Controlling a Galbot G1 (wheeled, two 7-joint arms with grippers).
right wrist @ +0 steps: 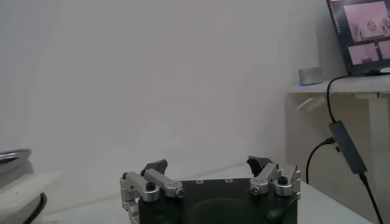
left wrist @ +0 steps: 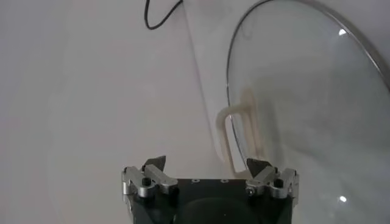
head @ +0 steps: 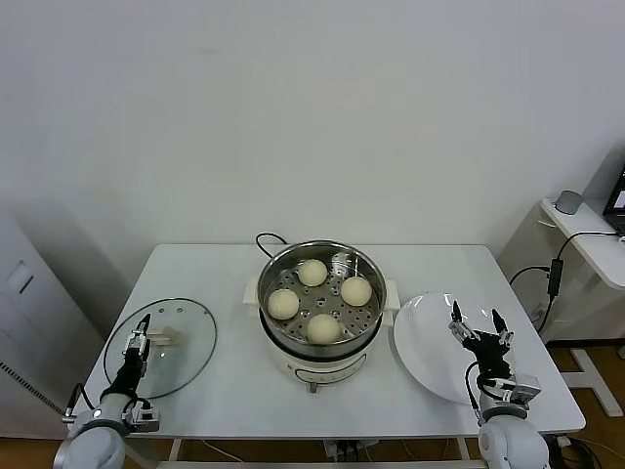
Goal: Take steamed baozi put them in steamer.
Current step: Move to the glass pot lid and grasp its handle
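All four steamed baozi (head: 314,299) are sitting in the steamer (head: 277,269), the shiny perforated steel basket on top of the white electric pot base (head: 317,369) in the middle of the white table (head: 225,269). One bun is at the back, one on the left, one on the right and one at the front, spaced apart in a rough diamond and none touching each other. A black cord (head: 266,240) loops out behind the pot toward the wall. On the robot's left side of the table the round glass lid (head: 186,354) lies flat with its cream handle (head: 172,338) up, well apart from the pot. The left gripper (head: 140,335) hangs over the near edge of that lid with its fingers spread wide and nothing between them; the left wrist view shows the handle (left wrist: 226,135) right out in front of the open jaws. On the other side, the flat white plate (head: 422,332) is just beside the pot, bare, and the right gripper (head: 476,324) is over its near right part, fingers also fully apart and holding nothing. Off past the table's right edge there's a white side desk (head: 596,244) with a small grey gadget (head: 569,202), a laptop screen (right wrist: 363,25) and a dangling black cable (head: 555,278).
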